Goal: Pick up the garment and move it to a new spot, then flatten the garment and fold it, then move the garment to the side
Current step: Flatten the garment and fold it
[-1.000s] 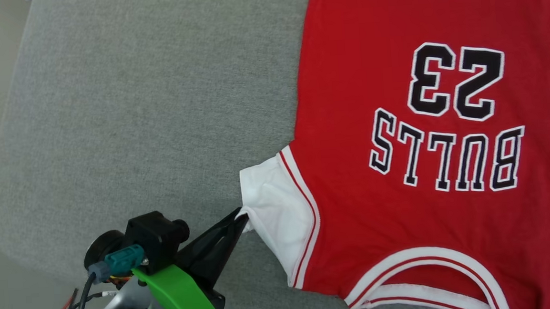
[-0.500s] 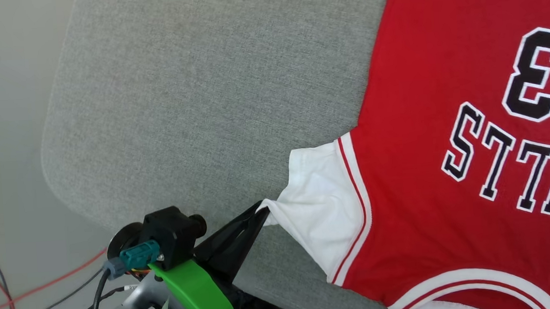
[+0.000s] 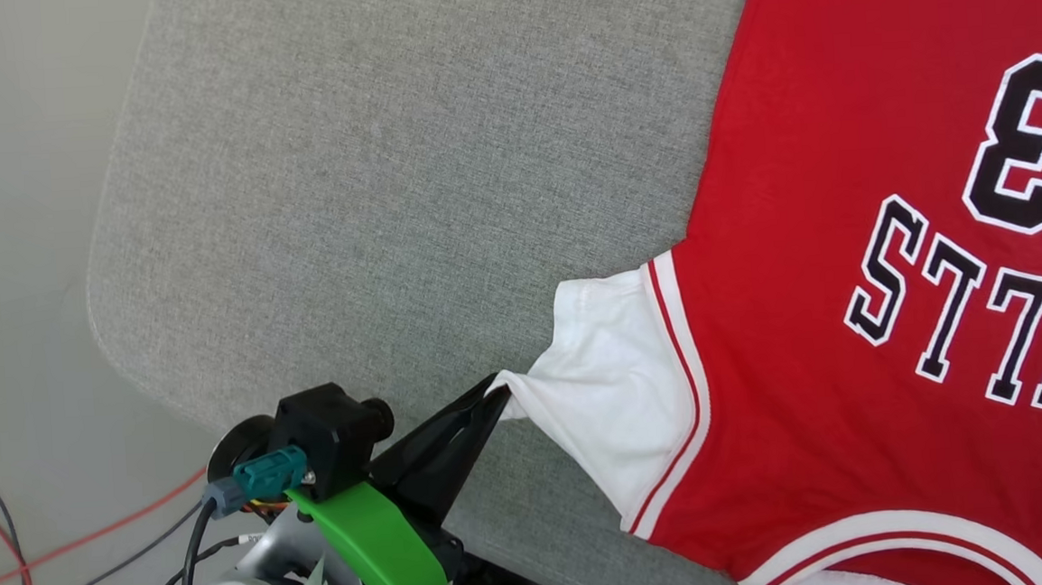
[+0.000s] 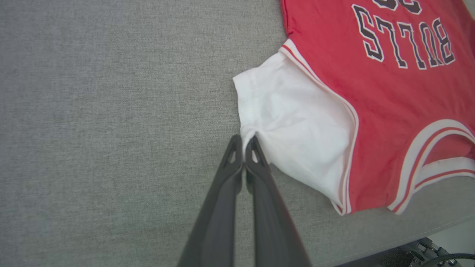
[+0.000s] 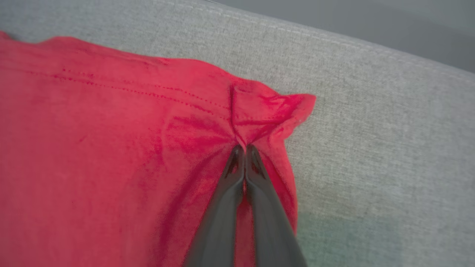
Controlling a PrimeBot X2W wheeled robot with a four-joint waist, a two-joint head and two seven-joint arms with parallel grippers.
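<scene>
The garment [image 3: 842,219], a red jersey with white sleeves and black lettering, lies spread flat on a grey fabric surface [image 3: 389,201], numerals side up. My left gripper [image 3: 495,392] is shut on the corner of the white sleeve [image 3: 617,386], which is drawn into a point toward me. The left wrist view has the same pinch [image 4: 244,139] at the sleeve's [image 4: 297,126] hem. In the right wrist view my right gripper [image 5: 243,147] is shut on a bunched red corner of the garment [image 5: 111,148] near its stitched hem.
The grey surface's rounded corner [image 3: 110,299] and left edge border a pale floor with red and dark cables [image 3: 13,559]. In the right wrist view the surface's far edge [image 5: 334,40] runs close behind the garment's corner.
The head camera has swung left, so the jersey sits further right in view. The sleeve corner is pulled out into a longer point by my left gripper.
</scene>
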